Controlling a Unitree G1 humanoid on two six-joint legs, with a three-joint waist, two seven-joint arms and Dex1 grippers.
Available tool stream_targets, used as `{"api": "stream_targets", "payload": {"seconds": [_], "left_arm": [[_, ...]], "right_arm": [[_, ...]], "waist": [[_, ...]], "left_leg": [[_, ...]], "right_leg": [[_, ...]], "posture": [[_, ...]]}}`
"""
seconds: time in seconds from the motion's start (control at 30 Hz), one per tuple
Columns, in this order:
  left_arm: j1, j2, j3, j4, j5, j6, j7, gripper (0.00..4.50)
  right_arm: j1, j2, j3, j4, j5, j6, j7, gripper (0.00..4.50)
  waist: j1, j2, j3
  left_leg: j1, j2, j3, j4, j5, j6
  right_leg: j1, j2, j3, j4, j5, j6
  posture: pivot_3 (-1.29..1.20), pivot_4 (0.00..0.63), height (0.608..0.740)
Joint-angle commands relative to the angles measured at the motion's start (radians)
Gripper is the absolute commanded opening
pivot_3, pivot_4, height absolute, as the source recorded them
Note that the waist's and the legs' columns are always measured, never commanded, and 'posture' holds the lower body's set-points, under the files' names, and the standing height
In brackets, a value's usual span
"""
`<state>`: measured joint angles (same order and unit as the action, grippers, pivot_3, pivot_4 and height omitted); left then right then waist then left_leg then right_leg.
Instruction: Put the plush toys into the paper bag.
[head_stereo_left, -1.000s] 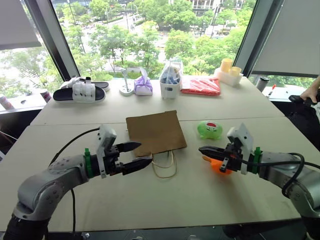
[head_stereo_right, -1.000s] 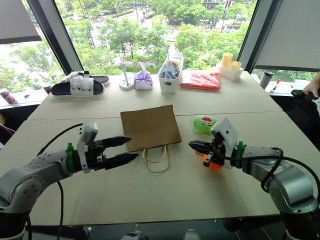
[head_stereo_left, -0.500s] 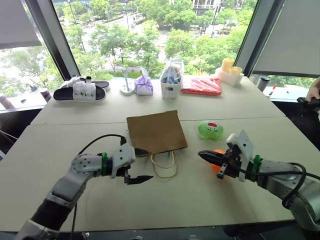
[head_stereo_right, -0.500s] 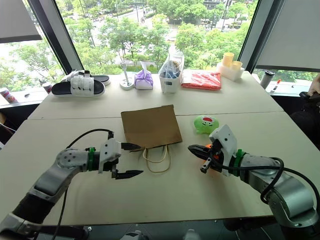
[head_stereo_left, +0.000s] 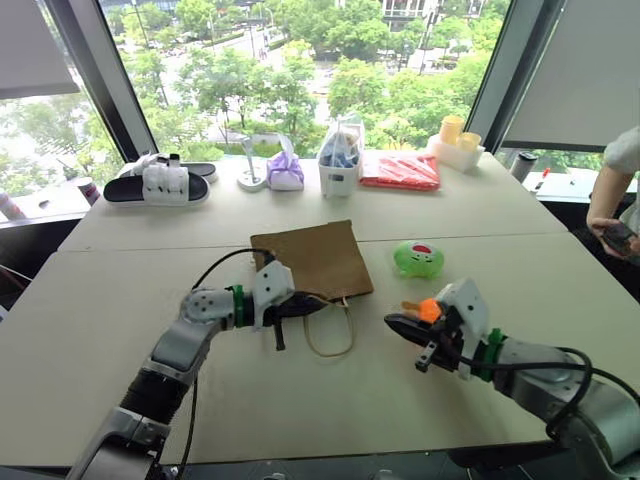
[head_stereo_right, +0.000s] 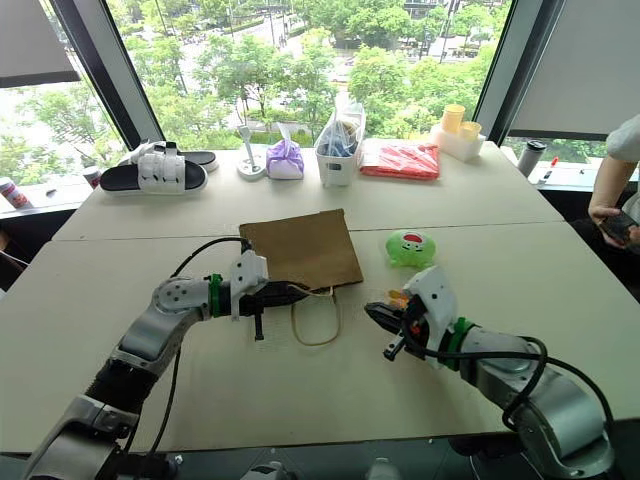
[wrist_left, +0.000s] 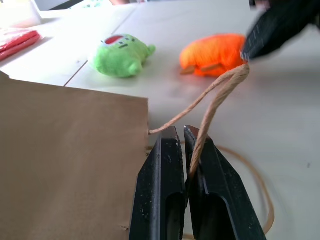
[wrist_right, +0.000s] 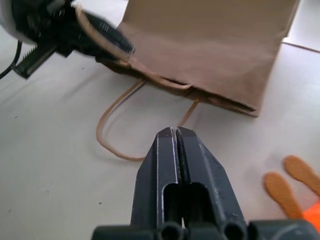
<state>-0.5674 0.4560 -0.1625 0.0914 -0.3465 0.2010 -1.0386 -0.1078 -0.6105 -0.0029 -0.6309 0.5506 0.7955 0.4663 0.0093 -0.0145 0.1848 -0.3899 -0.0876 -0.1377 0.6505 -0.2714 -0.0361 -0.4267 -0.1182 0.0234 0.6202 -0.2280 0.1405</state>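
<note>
Nearest, at four o'clock: right gripper (head_stereo_left: 400, 324) pressed together, empty, with orange toy (head_stereo_left: 430, 310) just behind. Middle: left gripper (wrist_left: 186, 142) pinching a thin handle (wrist_left: 212, 105) of the flat paper bag (head_stereo_left: 312, 259). Two o'clock from bag: green toy (head_stereo_left: 419, 259). Far back, at twelve o'clock: purple pouch (head_stereo_left: 286, 171), red packet (head_stereo_left: 402, 171).

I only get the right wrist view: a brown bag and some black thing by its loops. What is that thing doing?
Observer: That is the left gripper, shut on one handle of the bag.
Operator: Is there a green toy anywhere?
Observer: Yes, the green toy lies on the table right of the bag, apart from it.
Operator: And those orange bits?
Observer: They belong to an orange toy, lying free beside the shut right gripper.
</note>
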Motion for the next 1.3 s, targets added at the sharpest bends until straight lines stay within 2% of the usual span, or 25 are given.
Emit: {"api": "stream_targets", "payload": {"seconds": [0.03, 0.17, 0.3, 0.43, 0.57, 0.83, 0.93, 1.17, 1.3], "left_arm": [[-0.055, -0.009, 0.092, -0.118, -0.15, 0.169, 0.031, 0.06], [-0.059, -0.003, 0.141, -0.214, -0.251, 0.317, 0.071, 0.06], [-0.061, -0.002, 0.168, -0.261, -0.304, 0.393, 0.104, 0.06], [-0.064, -0.01, 0.217, -0.312, -0.378, 0.474, 0.165, 0.06], [-0.141, -0.049, 0.317, -0.284, -0.454, 0.518, 0.293, 0.06], [-0.282, -0.036, 0.459, -0.185, -0.511, 0.509, 0.409, 0.06], [-0.301, -0.038, 0.475, -0.175, -0.527, 0.506, 0.431, 0.06], [-0.13, -0.062, 0.35, -0.291, -0.482, 0.499, 0.382, 0.06], [-0.02, -0.083, 0.274, -0.351, -0.441, 0.457, 0.359, 0.06]], "right_arm": [[-0.077, 0.101, 0.098, 0.056, -0.103, -0.052, -0.093, 0.0], [-0.179, 0.232, 0.191, 0.236, -0.213, -0.115, -0.153, 0.0], [-0.248, 0.312, 0.233, 0.386, -0.298, -0.201, -0.172, 0.0], [-0.38, 0.433, 0.255, 0.675, -0.385, -0.316, -0.214, 0.0], [-0.389, 0.482, 0.279, 0.807, -0.445, -0.363, -0.219, 0.0], [-0.318, 0.45, 0.276, 0.784, -0.496, -0.378, -0.169, 0.0], [-0.303, 0.434, 0.27, 0.765, -0.503, -0.37, -0.149, 0.0], [-0.307, 0.421, 0.23, 0.669, -0.483, -0.323, -0.128, 0.0], [-0.282, 0.37, 0.173, 0.408, -0.411, -0.193, -0.074, 0.0]], "waist": [[-0.004, 0.0, 0.0], [-0.021, 0.0, 0.0], [-0.023, 0.0, 0.0], [-0.031, 0.0, 0.0], [-0.023, 0.0, 0.0], [-0.028, 0.0, -0.001], [-0.026, -0.001, -0.001], [-0.026, 0.0, -0.001], [-0.023, 0.0, -0.001]], "left_leg": [[0.0, 0.0, -0.001, 0.0, 0.0, 0.0], [0.001, 0.0, -0.002, 0.0, 0.001, -0.001], [0.001, 0.0, -0.002, -0.001, 0.002, -0.003], [0.002, 0.0, -0.001, -0.001, 0.005, -0.009], [0.002, 0.0, -0.001, -0.001, 0.006, -0.011], [0.003, -0.001, -0.001, -0.001, 0.006, -0.011], [0.003, -0.001, -0.001, -0.001, 0.006, -0.011], [0.004, -0.001, -0.001, -0.001, 0.006, -0.011], [0.003, -0.001, -0.002, -0.001, 0.006, -0.011]], "right_leg": [[0.0, 0.0, 0.0, 0.0, 0.0, 0.0], [0.0, 0.0, 0.0, 0.002, 0.0, 0.0], [-0.002, 0.0, 0.0, 0.004, 0.0, 0.0], [-0.003, 0.001, 0.002, 0.007, 0.0, 0.0], [-0.004, 0.001, 0.001, 0.009, 0.0, -0.001], [-0.003, 0.001, 0.001, 0.009, 0.0, -0.001], [-0.003, 0.001, 0.001, 0.009, 0.0, -0.001], [-0.002, 0.001, 0.001, 0.009, 0.0, -0.001], [-0.003, 0.001, 0.001, 0.009, 0.0, -0.001]], "posture": [[0.0, 0.15, 0.74], [0.0, 0.15, 0.74], [0.0, 0.15, 0.74], [0.0, 0.15, 0.74], [0.0, 0.15, 0.74], [0.0, 0.15, 0.74], [0.0, 0.15, 0.74], [0.0, 0.15, 0.74], [0.0, 0.15, 0.74]]}}
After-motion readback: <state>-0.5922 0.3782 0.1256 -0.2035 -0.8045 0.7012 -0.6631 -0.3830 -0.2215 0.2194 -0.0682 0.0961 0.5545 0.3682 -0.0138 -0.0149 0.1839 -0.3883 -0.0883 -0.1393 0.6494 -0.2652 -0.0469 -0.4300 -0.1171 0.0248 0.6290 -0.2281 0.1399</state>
